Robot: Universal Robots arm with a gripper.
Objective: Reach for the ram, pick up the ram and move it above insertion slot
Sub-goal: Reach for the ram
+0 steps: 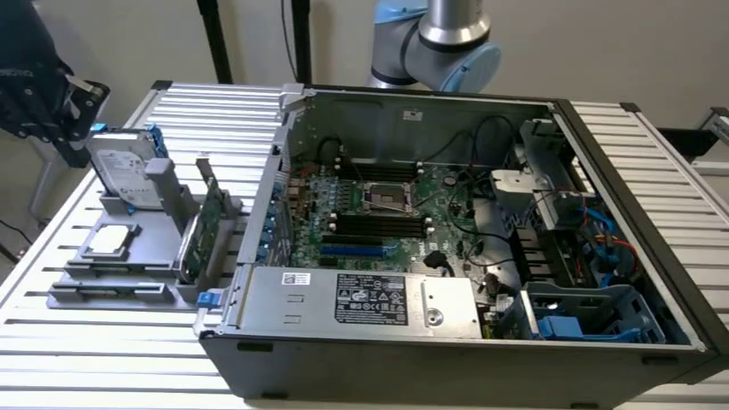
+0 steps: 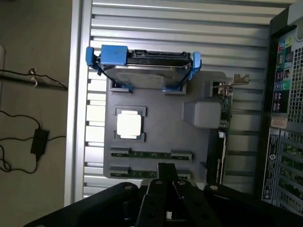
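Tool hangs above the ram — flat, long axis parallel to hard drive

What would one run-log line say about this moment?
phase: reach | black gripper: above grey holder tray | nearest: long thin green ram stick, lying in tray slot | ram: not yet picked up

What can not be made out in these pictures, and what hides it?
Wrist view: the gripper covers the middle of the ram nearest it.
Exterior view: its left edge cuts off the gripper.
Exterior view: the ram in the gray holder is too small to tell.
Wrist view: an edge cuts off the computer case.
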